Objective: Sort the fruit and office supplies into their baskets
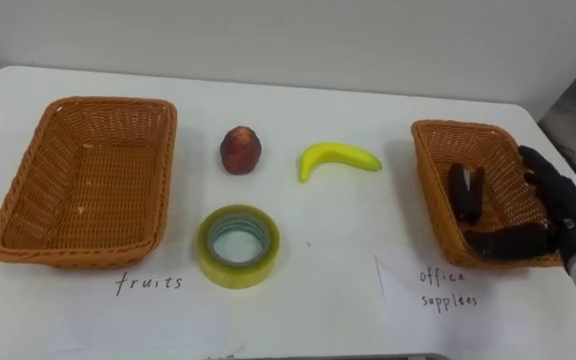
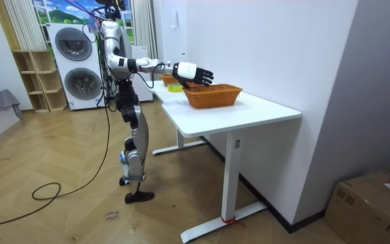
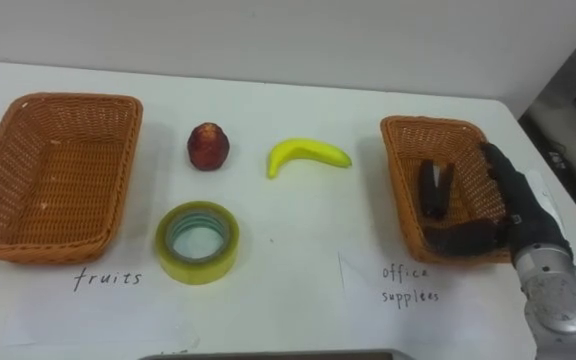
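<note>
right hand (image 1: 566, 212): open, fingers spread and loose, holding nothing; hovers over the right basket (image 1: 430, 185), thumb low across its near end
left hand: no read
dark item (image 1: 466, 192): lies inside the right basket, about 10 o'clock from the palm, just beyond the thumb; looks apart from the hand, though contact is hard to rule out; kind unclear, maybe a stapler or clip
tape roll (image 1: 238, 268): flat on the table (image 1: 348, 290), hole up, well apart from the hand at about 9 o'clock; the one office item left outside a basket
tape handling: judged light, stiff, smooth on the outer band so a bit slippery; best taken with the thumb in the hole and fingers on the outer wall, pinching the ring
banana (image 1: 336, 157): on the table at about 10 o'clock from the hand, near the right basket's far left corner but not touching it
banana handling: soft, bruises; take across the middle of the curve, light squeeze
red fruit (image 1: 240, 150): upright, at 12 o'clock from the tape, 9 o'clock from the banana; round, may roll, wrap from above
left basket (image 1: 158, 170): far side from the hand, nothing in it yet
stance: room view has the robot at the table's side, right arm stretched out over the basket
progress: early by my read, three pieces to go
</note>
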